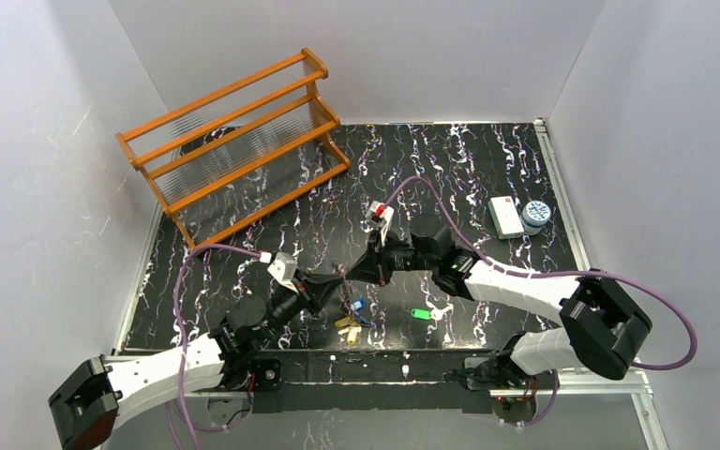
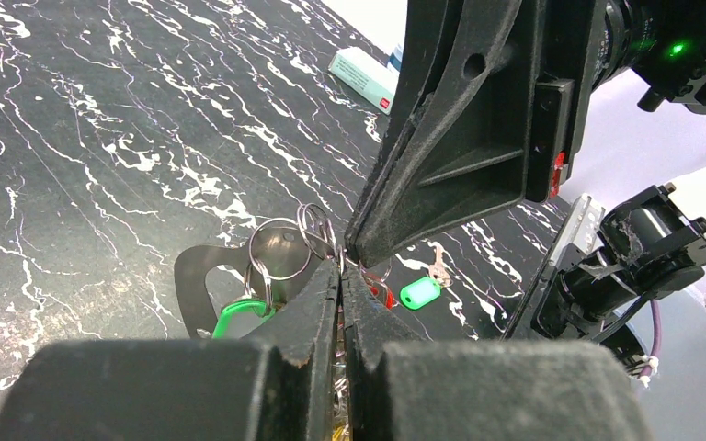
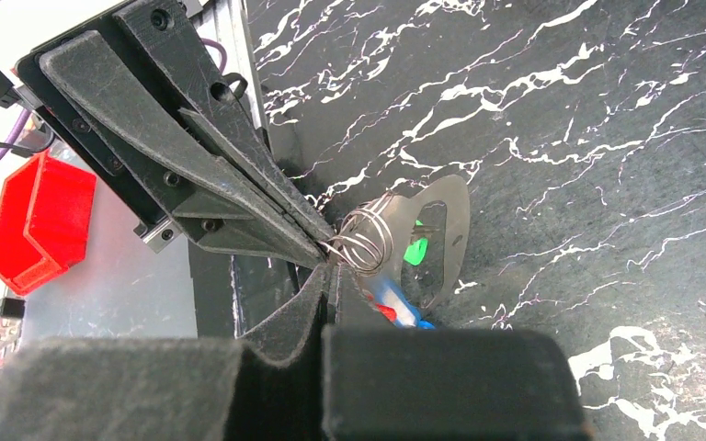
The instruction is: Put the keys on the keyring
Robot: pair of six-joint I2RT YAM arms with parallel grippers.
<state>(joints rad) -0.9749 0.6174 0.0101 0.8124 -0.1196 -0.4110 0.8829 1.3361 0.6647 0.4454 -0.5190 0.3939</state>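
The table [image 1: 487, 159] is black with white marble veining. On it lies a bright green key tag [image 1: 420, 314]. Just left of that tag are a blue tag [image 1: 357, 306] and a yellow tag [image 1: 345, 323]. Far up-left of it stands an orange wooden rack [image 1: 234, 141], and up-right a white box [image 1: 505, 217] with a red spot.

In the top view, a rack [image 1: 234, 141] stands on the counter [image 1: 487, 159] at upper left, and a box [image 1: 506, 217] and tub [image 1: 535, 216] sit side by side at right. The left gripper [image 1: 335, 278] and right gripper [image 1: 354, 274] meet tip to tip at centre, with the keyring [image 3: 460, 230] at their tips. A cluster of keys [image 1: 352, 317] hangs just below, a single key [image 1: 421, 314] lies to its right.
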